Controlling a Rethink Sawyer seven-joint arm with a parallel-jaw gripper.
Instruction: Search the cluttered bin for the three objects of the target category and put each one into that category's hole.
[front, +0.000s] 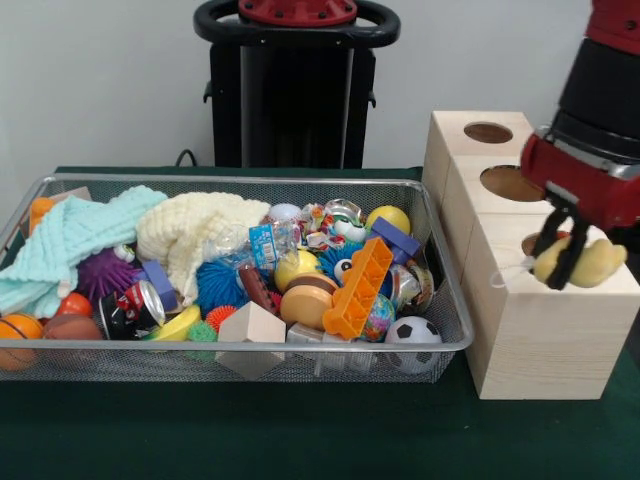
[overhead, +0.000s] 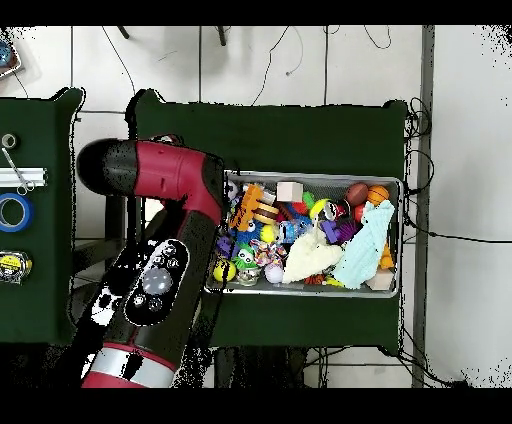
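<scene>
The fingers (front: 560, 262) pinch a soft yellow toy (front: 590, 262), its long axis lying sideways. The hole (front: 532, 243) sits just behind them in the wooden cube (front: 545, 330), mostly hidden. The bin (front: 230, 348) stands close beside the cube; overhead, the arm (overhead: 165, 260) hides everything below it.

Dark green table (front: 300, 440). Wire mesh bin (front: 60, 362) resting on it at front view's left, crammed with toys and cloths. Just right of the bin, standing directly on the cloth: three pale wooden cubes (front: 540, 340) in a row, each with a round top hole.
</scene>
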